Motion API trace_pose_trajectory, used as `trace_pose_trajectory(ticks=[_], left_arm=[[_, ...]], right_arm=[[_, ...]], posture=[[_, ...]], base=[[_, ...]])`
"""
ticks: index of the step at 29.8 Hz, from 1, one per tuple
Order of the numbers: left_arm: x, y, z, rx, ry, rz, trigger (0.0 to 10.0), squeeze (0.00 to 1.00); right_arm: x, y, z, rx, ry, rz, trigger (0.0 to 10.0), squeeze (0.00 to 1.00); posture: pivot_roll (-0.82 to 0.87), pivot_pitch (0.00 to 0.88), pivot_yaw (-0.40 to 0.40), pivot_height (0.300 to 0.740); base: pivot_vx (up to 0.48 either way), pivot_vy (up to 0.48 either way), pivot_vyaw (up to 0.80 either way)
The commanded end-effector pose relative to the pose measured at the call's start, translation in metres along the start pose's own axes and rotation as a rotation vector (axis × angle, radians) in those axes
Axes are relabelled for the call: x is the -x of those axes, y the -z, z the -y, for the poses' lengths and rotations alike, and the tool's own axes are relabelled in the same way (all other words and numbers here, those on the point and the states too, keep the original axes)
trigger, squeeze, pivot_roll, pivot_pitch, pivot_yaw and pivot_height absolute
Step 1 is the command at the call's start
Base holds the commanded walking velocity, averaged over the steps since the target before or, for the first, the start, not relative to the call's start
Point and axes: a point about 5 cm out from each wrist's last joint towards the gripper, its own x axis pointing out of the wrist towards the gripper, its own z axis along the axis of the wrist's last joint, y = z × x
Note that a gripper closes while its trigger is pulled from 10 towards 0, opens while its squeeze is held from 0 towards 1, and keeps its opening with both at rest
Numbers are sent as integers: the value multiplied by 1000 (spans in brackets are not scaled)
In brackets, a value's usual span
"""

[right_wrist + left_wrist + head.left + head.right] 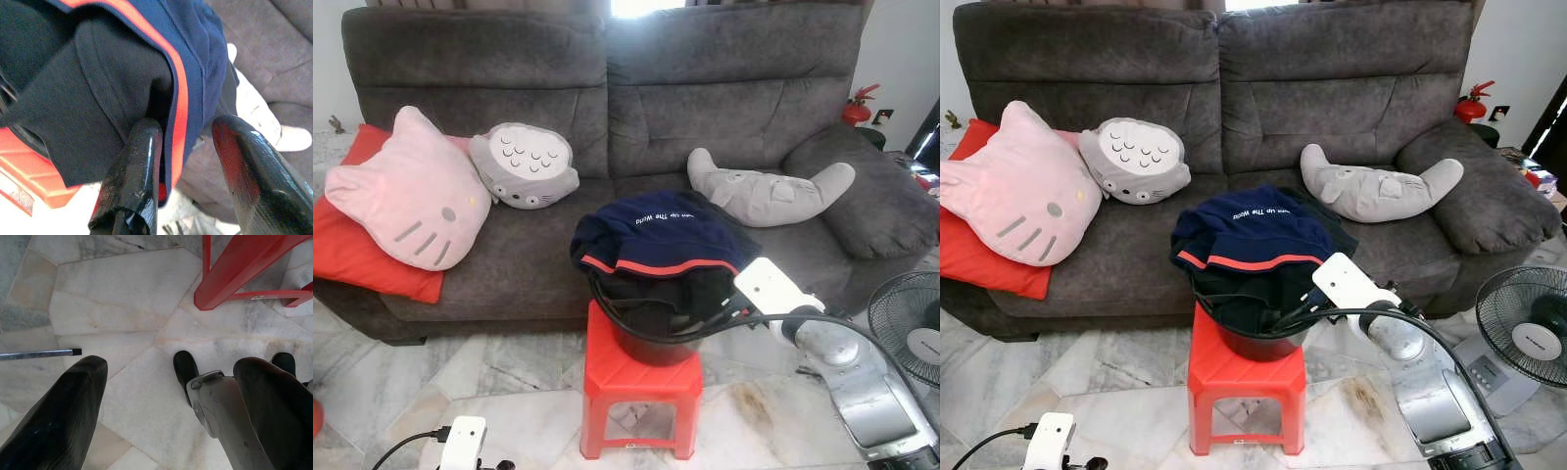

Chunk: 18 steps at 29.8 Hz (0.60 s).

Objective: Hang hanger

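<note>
A navy garment (651, 230) with an orange-red stripe along its hem lies heaped over a black bucket (651, 345). The bucket stands on a red plastic stool (641, 387) in front of the sofa. More dark cloth fills the bucket under the navy piece. My right gripper (188, 129) is open at the bucket's right rim. One of its fingers (139, 161) touches the dark cloth just under the striped hem. In the left eye view the right arm (773, 286) reaches in from the right. My left gripper (171, 367) hangs low and open above the floor tiles.
A grey sofa (724, 88) behind the stool carries a pink cat cushion (411, 191), a grey round cushion (524, 164) and a grey crescent cushion (769, 191). A floor fan (1526, 333) stands at the right. A thin metal rod (39, 354) lies on the marble floor.
</note>
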Motion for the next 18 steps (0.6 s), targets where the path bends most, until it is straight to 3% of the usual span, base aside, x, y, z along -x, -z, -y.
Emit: trace_pose_trajectory(ticks=[1, 10, 18], left_arm=[[1, 3, -3, -14, -5, -15, 10000, 0], [1, 3, -3, -12, -5, -15, 10000, 0], [1, 3, -3, -15, -3, -16, 10000, 0]], right_arm=[[-2, -2, 0, -5, 0, 12, 10000, 0], [-8, 3, 0, 8, 35, 4, 10000, 0], [-9, 6, 10, 40, 119, 0, 10000, 0]], posture=[[-230, 0, 7, 740], [-227, 0, 8, 740], [-228, 0, 9, 740]], base=[[0, 0, 0], [0, 0, 0], [0, 0, 0]])
